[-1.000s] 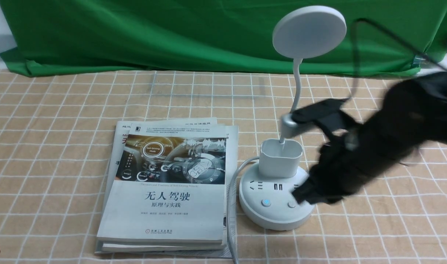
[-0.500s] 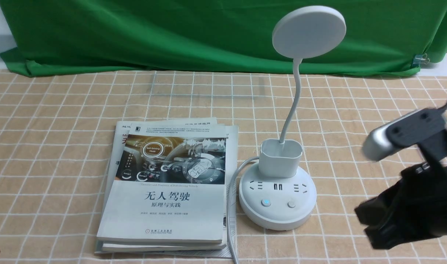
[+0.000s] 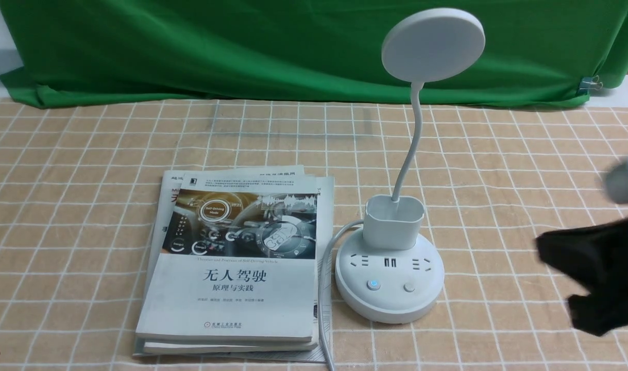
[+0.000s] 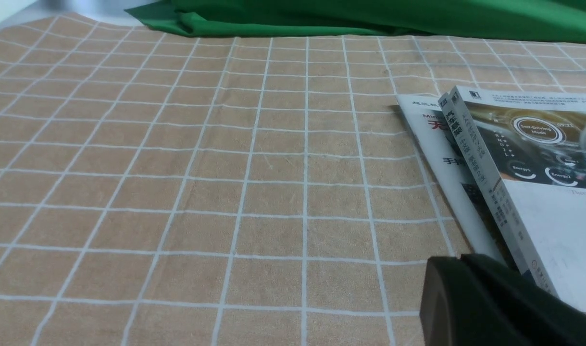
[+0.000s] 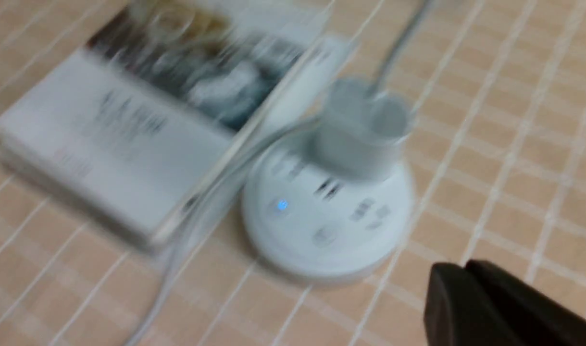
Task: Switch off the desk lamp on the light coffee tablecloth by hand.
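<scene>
lamp apart from the hand

stands upright on the light coffee tablecloth, the desk lamp, just right of a stack of books, blue-lit button on its round base. hangs at the right edge, well apart from the lamp, the hand, blurred, jaws pressed together, gripping nothing.

Even, bright, diffuse light; shadows soft and faint. Front and left wrist views sharp. Right claw motion-smeared at front view's edge. Right wrist view blurred throughout: desk lamp and books smeared.
</scene>
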Controlling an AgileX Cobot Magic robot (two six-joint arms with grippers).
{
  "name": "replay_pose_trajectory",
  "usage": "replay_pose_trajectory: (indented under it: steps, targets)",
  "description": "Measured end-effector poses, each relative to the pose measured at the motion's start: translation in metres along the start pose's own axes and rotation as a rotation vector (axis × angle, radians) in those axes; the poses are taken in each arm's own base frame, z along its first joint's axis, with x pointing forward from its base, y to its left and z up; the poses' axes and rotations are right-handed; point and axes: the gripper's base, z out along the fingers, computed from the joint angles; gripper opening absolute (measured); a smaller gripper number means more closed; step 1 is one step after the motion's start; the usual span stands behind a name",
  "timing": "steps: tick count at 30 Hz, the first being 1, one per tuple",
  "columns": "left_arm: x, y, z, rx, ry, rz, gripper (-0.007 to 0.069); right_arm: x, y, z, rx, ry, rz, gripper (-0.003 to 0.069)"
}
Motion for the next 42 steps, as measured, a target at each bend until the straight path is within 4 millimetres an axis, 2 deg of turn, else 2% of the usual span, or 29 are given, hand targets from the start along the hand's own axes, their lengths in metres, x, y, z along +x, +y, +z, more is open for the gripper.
replay_pose_trajectory:
  steps: [6, 9, 11, 12, 14, 19, 26, 42]
  targets:
    - [0.000, 0.000, 0.000, 0.000, 0.000, 0.000, 0.0004, 0.066, -0.017, -0.019, 0.214, -0.250, 0.065, 0.0021]
    - [0.000, 0.000, 0.000, 0.000, 0.000, 0.000, 0.0004, 0.101, -0.017, -0.028, 0.299, -0.343, 0.084, 0.0021]
    - [0.000, 0.000, 0.000, 0.000, 0.000, 0.000, 0.0004, 0.117, -0.015, -0.028, 0.330, -0.372, 0.091, 0.0021]
    - [0.000, 0.000, 0.000, 0.000, 0.000, 0.000, 0.0004, 0.131, -0.014, -0.027, 0.354, -0.388, 0.091, 0.0021]
    - [0.000, 0.000, 0.000, 0.000, 0.000, 0.000, 0.0004, 0.142, -0.013, -0.026, 0.373, -0.408, 0.090, 0.0021]
    - [0.000, 0.000, 0.000, 0.000, 0.000, 0.000, 0.0004, 0.147, -0.011, -0.030, 0.405, -0.474, 0.080, 0.0023]
    - [0.000, 0.000, 0.000, 0.000, 0.000, 0.001, 0.0004, 0.154, -0.010, -0.027, 0.385, -0.392, 0.092, 0.0026]
    - [0.000, 0.000, 0.000, 0.000, 0.000, 0.001, 0.0004, 0.154, -0.010, -0.027, 0.385, -0.389, 0.092, 0.0050]
